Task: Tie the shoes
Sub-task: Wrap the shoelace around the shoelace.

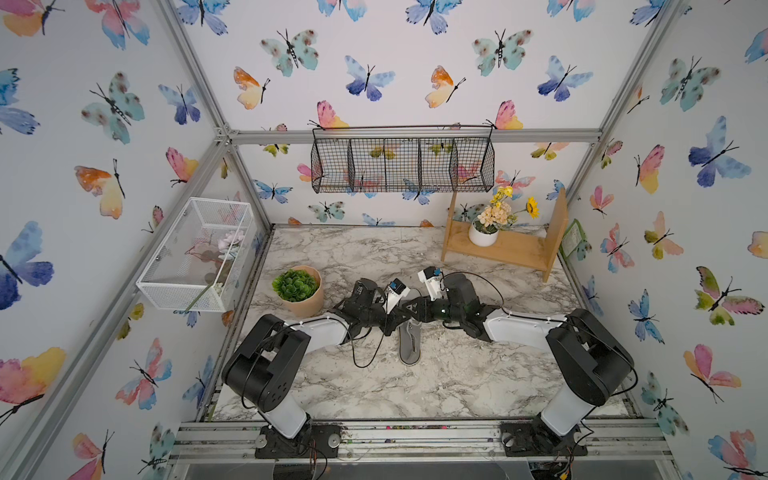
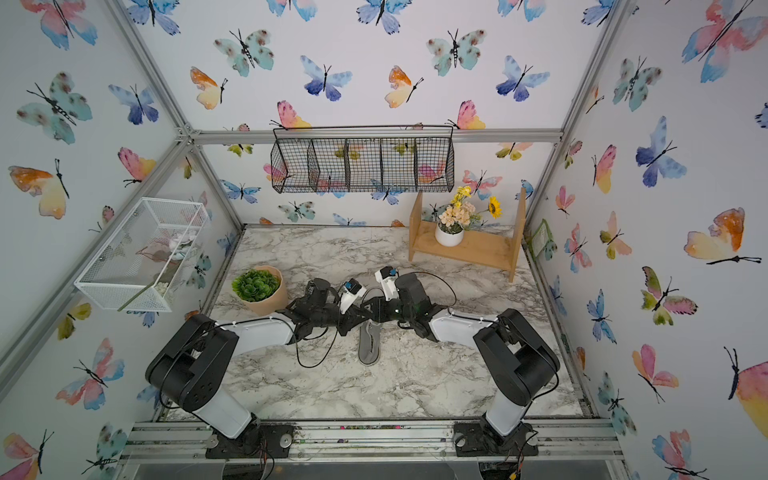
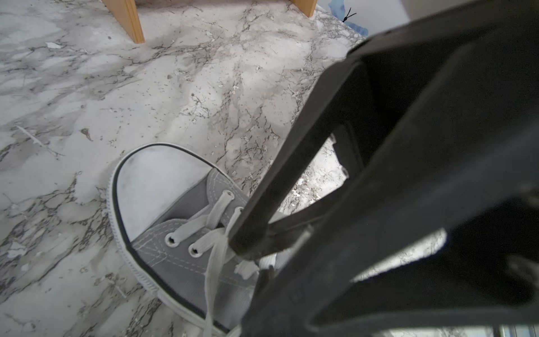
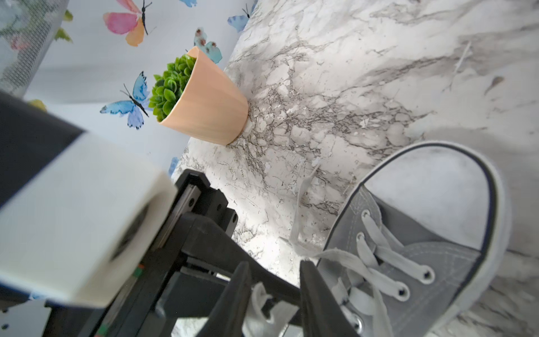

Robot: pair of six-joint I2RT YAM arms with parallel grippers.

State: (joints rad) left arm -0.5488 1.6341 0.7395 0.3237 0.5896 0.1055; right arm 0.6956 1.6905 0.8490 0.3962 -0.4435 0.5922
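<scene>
Over the grey canvas sneaker (image 1: pixel 409 345) lying on the marble table (image 1: pixel 457 374), we feared its white laces (image 4: pixel 338 254) might slip the partly open right gripper (image 4: pixel 274 268), which gripped nothing yet, while the left gripper (image 3: pixel 256 242) was shut.

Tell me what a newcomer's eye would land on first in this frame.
First comes the butterfly wallpaper, which covers every wall of the cell. Next, the left arm and right arm meet nose to nose at mid-table over a grey sneaker; the wrist views show its white laces lying in loose strands. A green potted plant stands on the marble table, close beside the left arm.
</scene>
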